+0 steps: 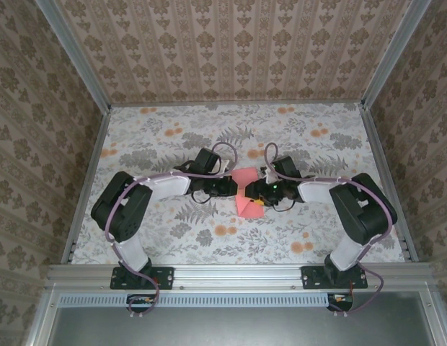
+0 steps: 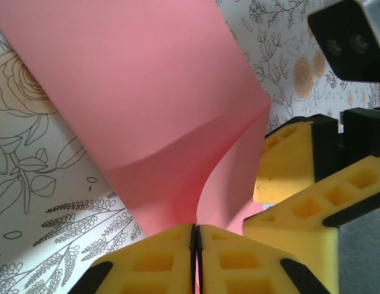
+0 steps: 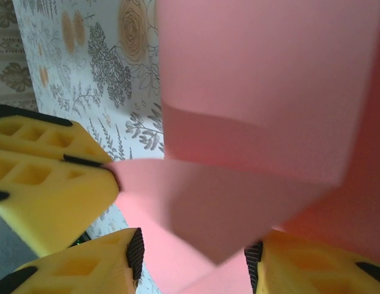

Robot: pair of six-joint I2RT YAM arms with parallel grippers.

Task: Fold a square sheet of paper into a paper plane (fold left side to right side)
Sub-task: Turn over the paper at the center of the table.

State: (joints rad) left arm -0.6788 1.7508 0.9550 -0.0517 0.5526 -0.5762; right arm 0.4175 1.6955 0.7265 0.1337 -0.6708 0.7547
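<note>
Paper only partly visible
From above, the square sheet of paper (image 1: 246, 206) is tiny, its middle hidden beneath the left gripper (image 1: 235, 187) and right gripper (image 1: 255, 192); the left wrist view crops it at top, the right wrist view blurs it.

salmon-pink square sheet of paper (image 2: 147, 92) bent into upward curl, one edge raised, mid table (image 1: 173, 137).

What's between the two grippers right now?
Just the square sheet of paper, bowed upward: the left gripper pinches it, and it runs between the right gripper's open jaws. Both wrist views show it.
</note>
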